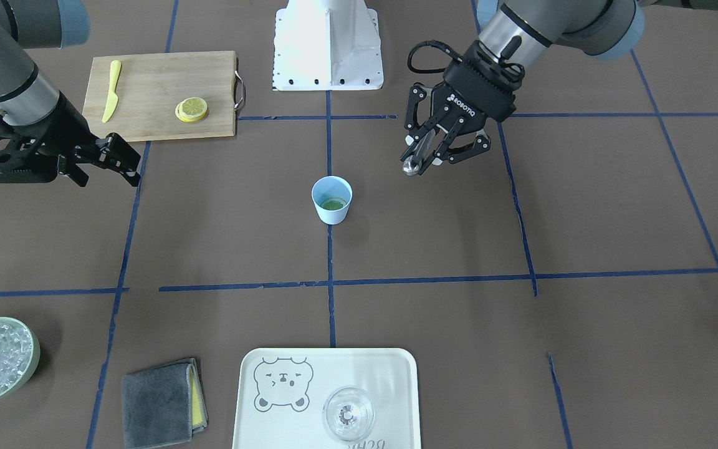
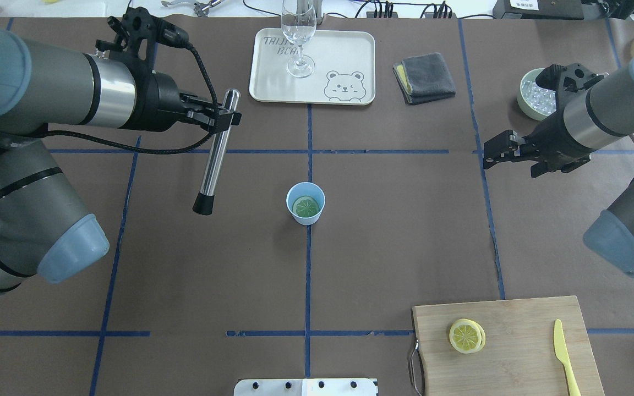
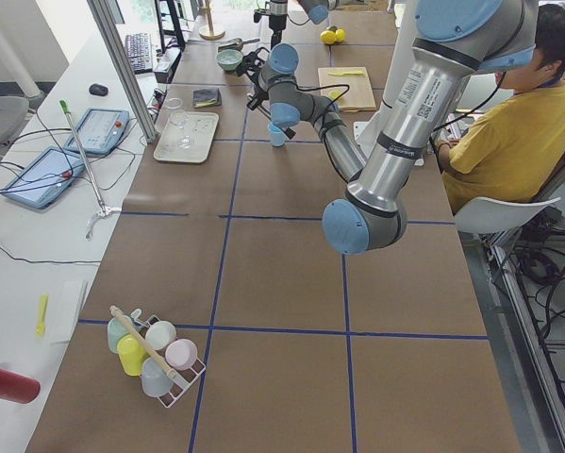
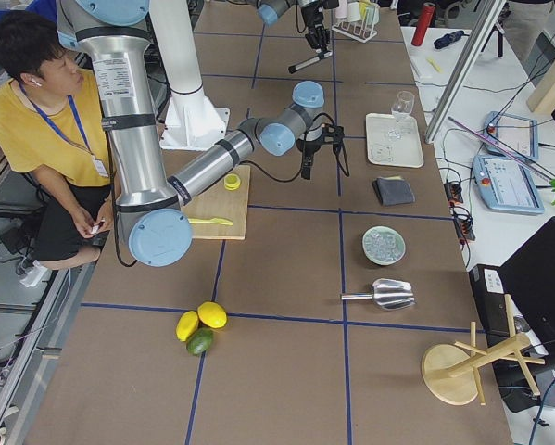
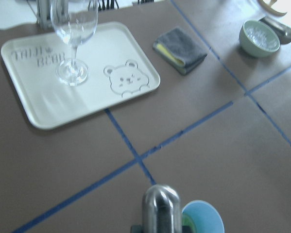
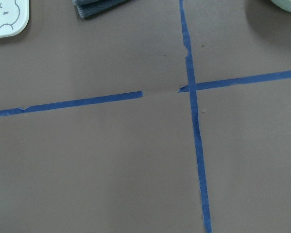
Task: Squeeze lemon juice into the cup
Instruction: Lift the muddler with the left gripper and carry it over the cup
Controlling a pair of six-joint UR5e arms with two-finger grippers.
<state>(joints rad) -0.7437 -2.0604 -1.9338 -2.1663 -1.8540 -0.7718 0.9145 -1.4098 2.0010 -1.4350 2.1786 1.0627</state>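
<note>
The pale blue cup [image 2: 305, 203] stands at the table's middle [image 1: 331, 199]. A round segmented slice [image 2: 306, 207] lies in its bottom and looks greenish. Yellow lemon slices [image 2: 466, 335] lie stacked on the wooden board [image 1: 191, 110]. My left gripper [image 2: 228, 118] is shut on a metal rod [image 2: 215, 157] with a black tip, held slanted above the table beside the cup, apart from it. In the left wrist view the rod's end [image 5: 161, 206] sits next to the cup's rim [image 5: 206, 218]. My right gripper [image 2: 496, 149] is open and empty, far to the cup's other side.
The wooden cutting board [image 2: 520, 319] holds a yellow knife [image 2: 564, 357]. A cream bear tray [image 2: 273, 82] carries a clear glass [image 2: 299, 38]. A grey cloth [image 2: 424, 77] and a green bowl of ice [image 2: 531, 96] lie beyond. The robot base [image 2: 306, 386] is at the near edge.
</note>
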